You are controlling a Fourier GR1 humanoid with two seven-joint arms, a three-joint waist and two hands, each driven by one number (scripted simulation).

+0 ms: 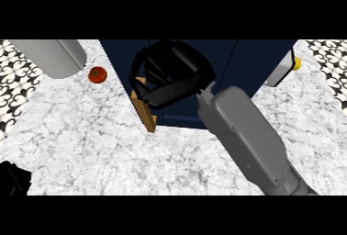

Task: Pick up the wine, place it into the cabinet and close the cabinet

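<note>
The dark blue cabinet stands at the back middle of the marble counter. Its door shows as a thin wooden edge at the cabinet's left front, standing slightly ajar. My right hand is at the cabinet's left front, over the upper part of that door edge, its fingers relaxed and nothing visible in its grasp. No wine bottle shows anywhere in the view. My left hand sits at the lower left corner, only partly in view.
A red tomato lies left of the cabinet. A large grey cylinder stands at the back left. A white piece and a yellow object sit at the cabinet's right side.
</note>
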